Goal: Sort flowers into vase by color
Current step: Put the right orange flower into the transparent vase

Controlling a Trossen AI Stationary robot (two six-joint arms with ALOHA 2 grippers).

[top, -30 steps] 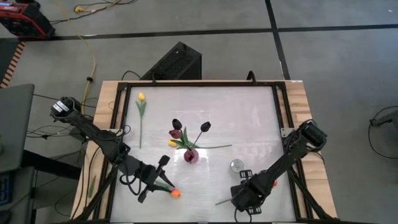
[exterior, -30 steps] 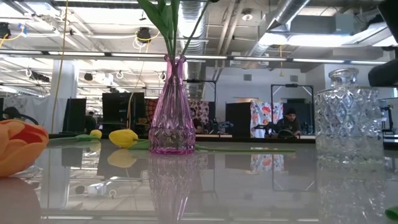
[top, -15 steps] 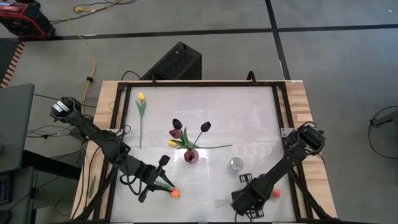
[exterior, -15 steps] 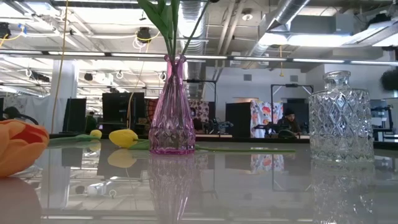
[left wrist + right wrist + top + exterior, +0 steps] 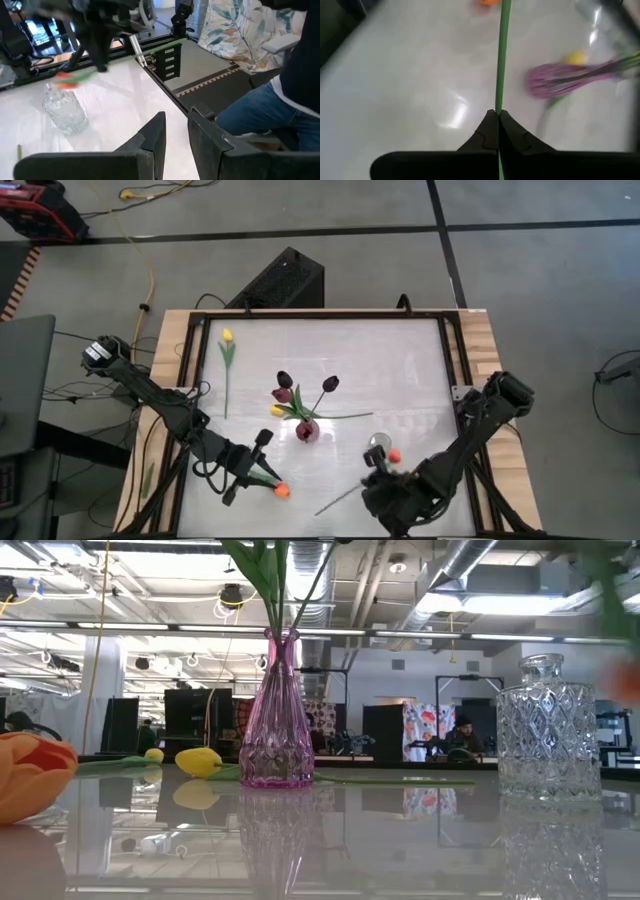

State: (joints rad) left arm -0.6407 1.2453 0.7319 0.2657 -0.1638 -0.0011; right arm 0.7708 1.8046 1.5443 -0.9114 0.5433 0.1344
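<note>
- Right tool (image 5: 385, 488), lower right of the high view, clamped tight on the orange tulip's stem (image 5: 502, 55).
- Clear vase (image 5: 379, 445) just beside the raised bloom (image 5: 394, 455); swing stem-end over its mouth, lower straight.
- Left tool (image 5: 262, 448), lower left, narrowly parted, empty.

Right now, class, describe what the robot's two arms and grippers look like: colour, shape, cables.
Both arms are dark, nearly black, built of slim jointed segments with rounded housings at the joints. Black cables loop beside the left arm near the left gripper. Each gripper has two flat, angular dark fingers; those of the right gripper taper to narrow tips. A white label is visible near the left arm's base.
</note>
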